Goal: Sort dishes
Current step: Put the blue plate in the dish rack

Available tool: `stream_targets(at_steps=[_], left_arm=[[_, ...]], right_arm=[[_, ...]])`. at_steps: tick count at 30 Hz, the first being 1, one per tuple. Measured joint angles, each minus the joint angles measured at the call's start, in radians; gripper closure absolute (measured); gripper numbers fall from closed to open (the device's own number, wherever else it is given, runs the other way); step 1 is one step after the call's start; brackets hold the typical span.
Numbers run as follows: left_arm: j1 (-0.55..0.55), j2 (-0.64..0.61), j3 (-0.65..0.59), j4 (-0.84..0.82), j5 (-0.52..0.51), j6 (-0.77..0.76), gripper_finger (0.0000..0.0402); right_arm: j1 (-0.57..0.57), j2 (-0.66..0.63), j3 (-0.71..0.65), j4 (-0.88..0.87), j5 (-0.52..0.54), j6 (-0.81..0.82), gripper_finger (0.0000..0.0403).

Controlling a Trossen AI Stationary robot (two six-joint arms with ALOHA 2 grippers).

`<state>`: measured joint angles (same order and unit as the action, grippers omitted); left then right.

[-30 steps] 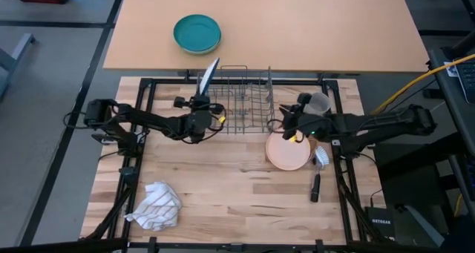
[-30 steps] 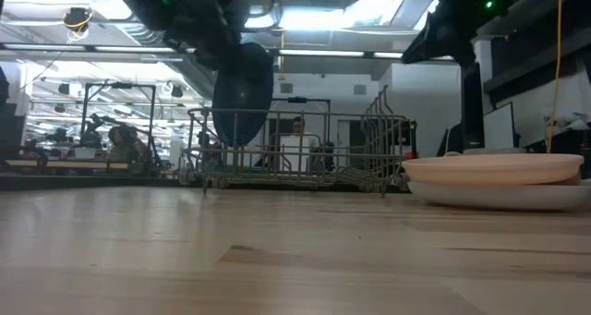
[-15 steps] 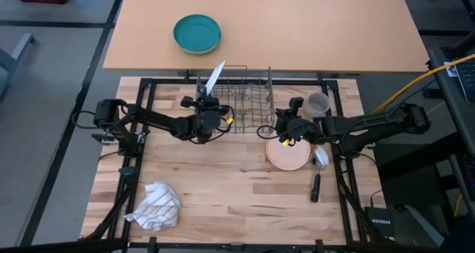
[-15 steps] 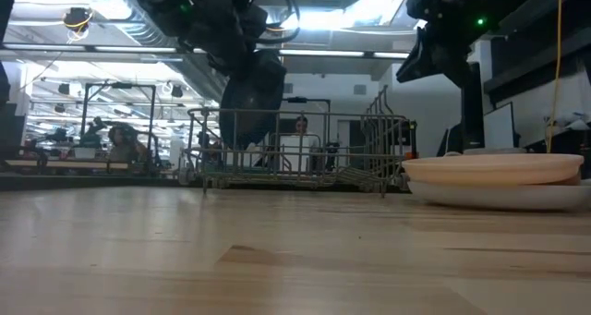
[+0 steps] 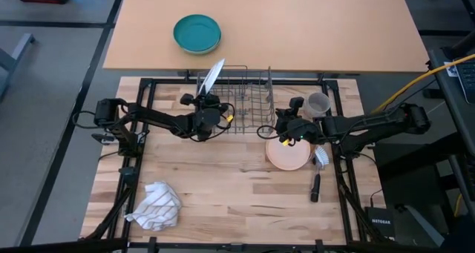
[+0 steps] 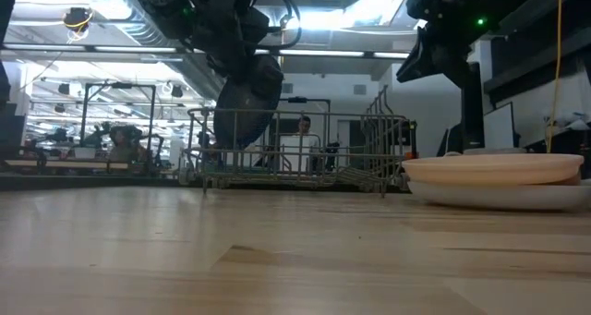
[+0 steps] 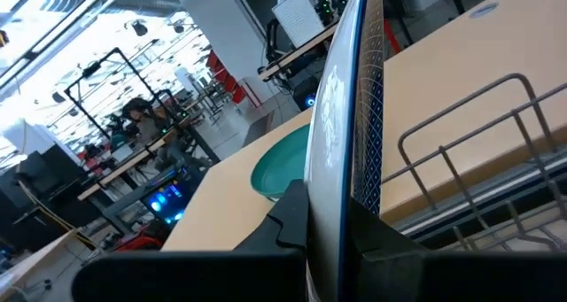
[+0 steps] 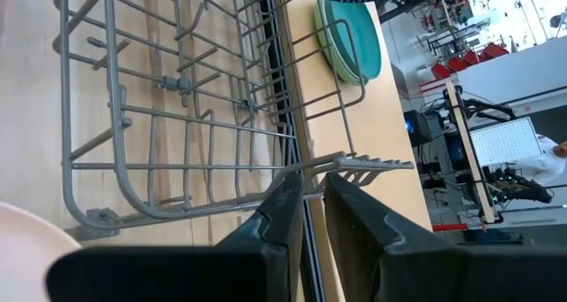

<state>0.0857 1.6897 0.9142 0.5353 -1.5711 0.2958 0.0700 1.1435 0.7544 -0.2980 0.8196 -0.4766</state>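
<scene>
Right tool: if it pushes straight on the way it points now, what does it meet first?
Probably the dish rack: the right tool has its fingers just short of the rack's end wire, so contact would come almost at once. Depth is hard to judge.

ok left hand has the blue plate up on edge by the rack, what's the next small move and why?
Probably ease the blue plate a little further over the dish rack and lower it deeper between the wires. The left hand is shut on the plate's rim, holding it on edge and tilted at the rack's left end, its lower part among the wires but not yet seated. The right hand waits by the rack's right end, over the pink bowl.
</scene>
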Motion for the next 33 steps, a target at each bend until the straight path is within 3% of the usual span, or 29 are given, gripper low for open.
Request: stream_targets(at_steps=[18, 33], left_arm=[[-0.015, 0.000, -0.005, -0.003, 0.000, -0.005, 0.0400], [-0.038, 0.000, -0.037, -0.076, -0.004, -0.147, 0.0400]], right_arm=[[0.000, 0.000, 0.000, -0.020, -0.001, 0.000, 0.0347], [0.000, 0.000, 0.000, -0.020, -0.002, 0.000, 0.0347]])
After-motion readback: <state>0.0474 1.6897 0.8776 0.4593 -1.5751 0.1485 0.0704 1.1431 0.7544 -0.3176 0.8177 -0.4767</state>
